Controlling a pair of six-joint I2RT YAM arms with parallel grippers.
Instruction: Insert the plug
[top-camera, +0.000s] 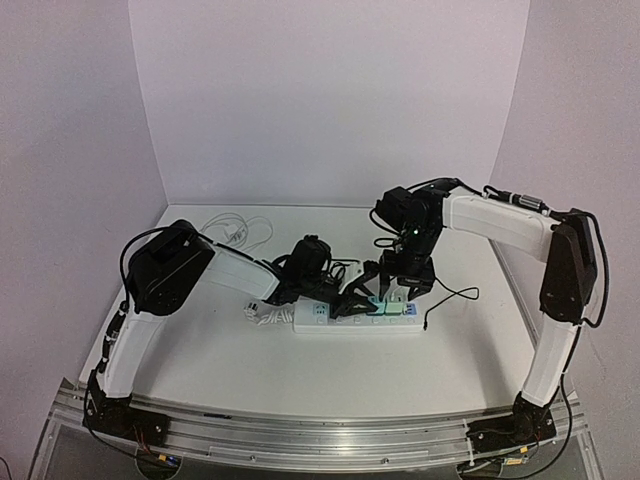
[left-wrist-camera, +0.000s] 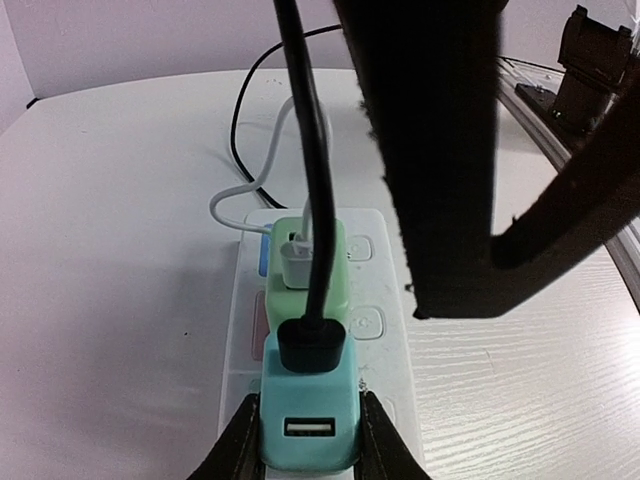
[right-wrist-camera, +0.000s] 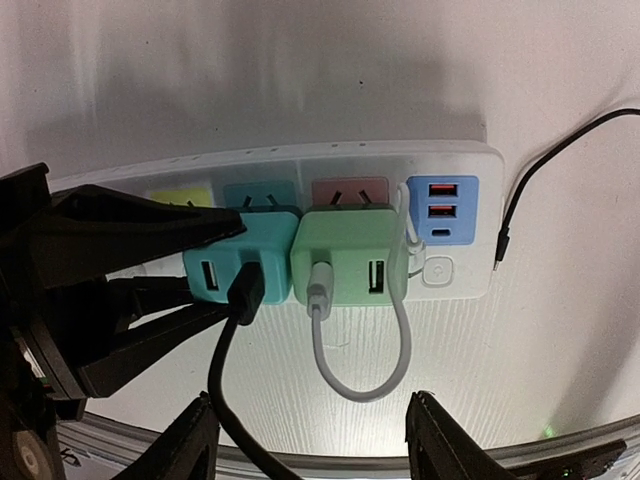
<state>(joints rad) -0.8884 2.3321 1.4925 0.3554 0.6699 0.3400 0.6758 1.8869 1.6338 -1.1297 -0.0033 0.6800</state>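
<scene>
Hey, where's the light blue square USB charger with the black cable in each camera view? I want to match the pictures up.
Top external: the light blue square USB charger is right of centre, on the white plastic power strip.
Left wrist: bottom centre, with the black cable rising from it.
Right wrist: left of centre.
Shared landmark: the green square USB charger plugged in right beside it.

Light comes soft and even from overhead, leaving the table bright white and the walls faintly violet. Ahead of the jaws of my right gripper, a diffuse grey shadow dims the table beyond the power strip, whose long edge bows. Between the jaws of my left gripper the blue charger is crisp. Just ahead of them, a right finger is flat black, its detail lost.
</scene>
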